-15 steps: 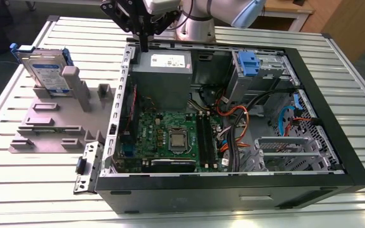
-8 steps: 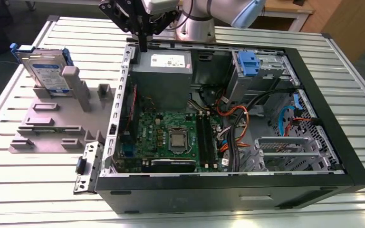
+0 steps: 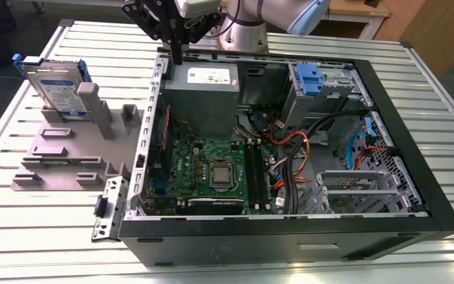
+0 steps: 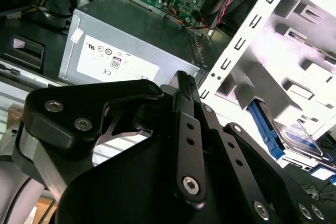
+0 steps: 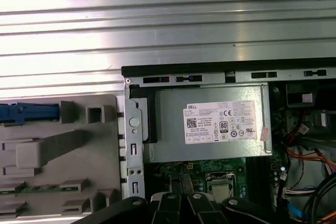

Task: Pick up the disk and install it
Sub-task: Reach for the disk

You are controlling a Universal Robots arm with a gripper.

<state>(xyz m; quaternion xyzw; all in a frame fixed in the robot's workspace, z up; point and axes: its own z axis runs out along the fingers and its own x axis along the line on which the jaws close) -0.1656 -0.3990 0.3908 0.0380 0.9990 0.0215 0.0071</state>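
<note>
Silver rectangular disk (image 3: 57, 89), blue-framed, is propped upright in the grey plastic holder (image 3: 61, 157); it may be knocked over if approached by the closed, empty black end effector (image 3: 178, 58).

1. I count one disk (image 3: 57, 89), upper left of the exterior view.
2. One grey holder rack (image 3: 61, 160), just below it.
3. One open computer case (image 3: 274, 242), filling centre and right.
4. Inside it I see one power-supply box (image 3: 203, 94) and one motherboard (image 3: 211, 168).
5. One blue clip (image 3: 309, 80), upper right.
</note>
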